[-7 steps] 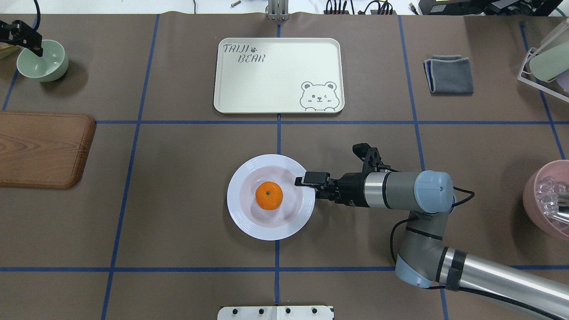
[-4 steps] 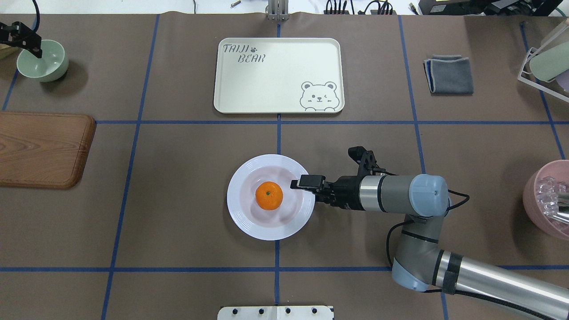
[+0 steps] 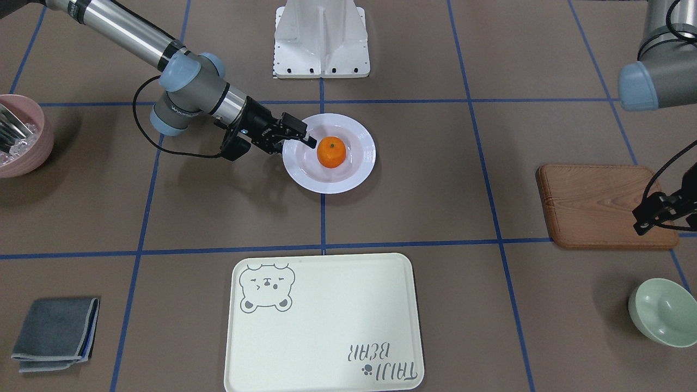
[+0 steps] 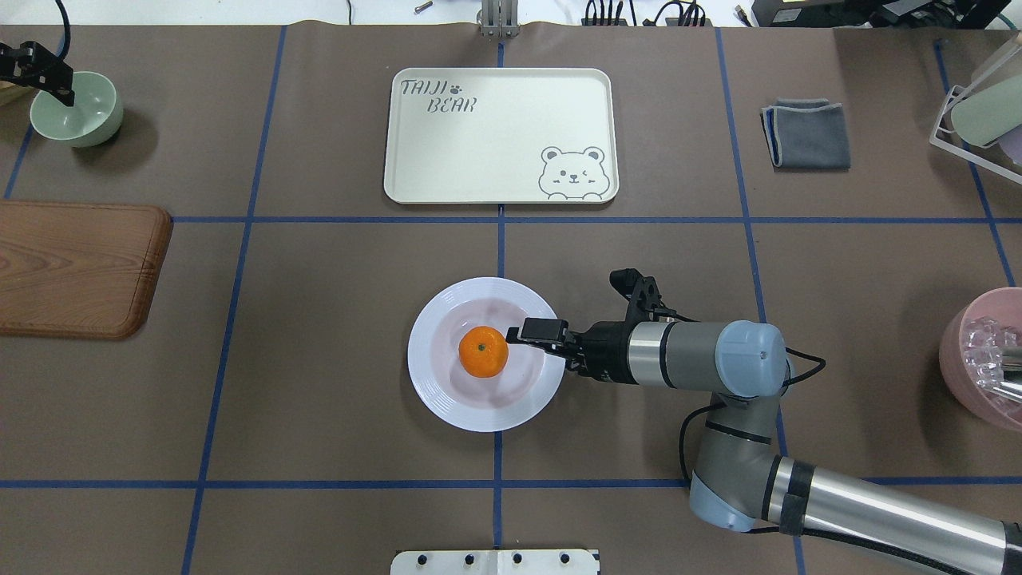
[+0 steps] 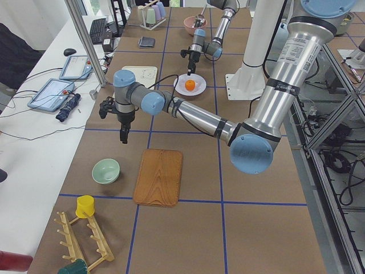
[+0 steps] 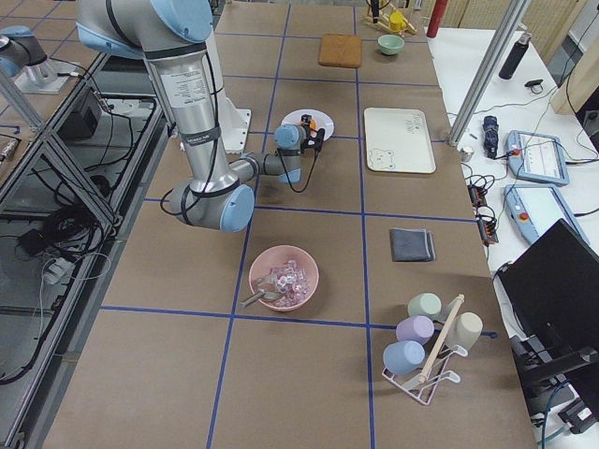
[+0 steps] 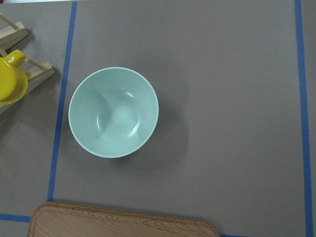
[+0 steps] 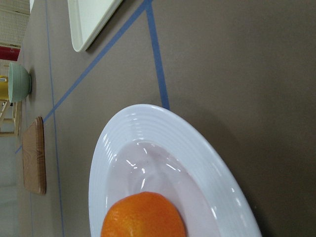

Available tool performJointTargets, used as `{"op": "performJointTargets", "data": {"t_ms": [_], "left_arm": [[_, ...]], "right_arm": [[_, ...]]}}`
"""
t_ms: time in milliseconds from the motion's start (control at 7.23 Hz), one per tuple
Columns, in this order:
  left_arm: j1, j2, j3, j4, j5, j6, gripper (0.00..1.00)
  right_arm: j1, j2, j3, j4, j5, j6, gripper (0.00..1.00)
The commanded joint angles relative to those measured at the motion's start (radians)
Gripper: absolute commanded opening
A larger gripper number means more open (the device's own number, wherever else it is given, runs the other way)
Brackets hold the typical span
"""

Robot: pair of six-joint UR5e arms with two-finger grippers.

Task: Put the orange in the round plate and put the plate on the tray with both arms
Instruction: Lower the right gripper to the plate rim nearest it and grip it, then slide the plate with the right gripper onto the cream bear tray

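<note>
The orange (image 4: 483, 351) lies in the sunken centre of the round white plate (image 4: 447, 407), near the middle of the table. My right gripper (image 4: 523, 331) reaches in slanting down from the right. It is open, its upper finger is over the plate's right rim, close to the orange, and it holds nothing. The right wrist view shows the plate (image 8: 148, 123) and the orange (image 8: 143, 217) close up. The cream tray (image 4: 495, 136) with the bear drawing lies bare behind the plate. My left gripper (image 4: 65, 94) hangs open and empty at the far left.
A pale green bowl (image 4: 84, 116) sits under the left gripper, with a wooden board (image 4: 72, 267) beside it. A pink bowl (image 4: 982, 359) with clear pieces stands at the right edge. A folded grey cloth (image 4: 806, 133) and a cup rack (image 4: 978, 104) are back right.
My right arm has slid left, carrying its upper finger from the plate's outer rim to over the inner rim beside the orange. The left arm has barely moved.
</note>
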Motion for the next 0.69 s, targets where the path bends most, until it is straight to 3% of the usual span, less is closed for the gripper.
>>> {"op": "performJointTargets", "data": {"t_ms": [0,277,415,553], "left_arm": [[0.000,0.001,0.001,0.000,0.000,0.000,0.98],[0.000,0.002,0.001,0.000,0.000,-0.002,0.98],[0.000,0.004,-0.001,0.000,0.000,-0.002,0.98],[0.000,0.004,-0.001,0.000,0.000,-0.003,0.98]], "right_arm": [[-0.008,0.004,-0.013,-0.001,-0.007,0.002,1.00],[-0.008,0.025,-0.012,-0.001,-0.009,0.023,0.97],[-0.008,0.031,-0.012,-0.003,-0.027,0.030,0.59],[-0.010,0.031,-0.012,-0.007,-0.035,0.030,0.12]]}}
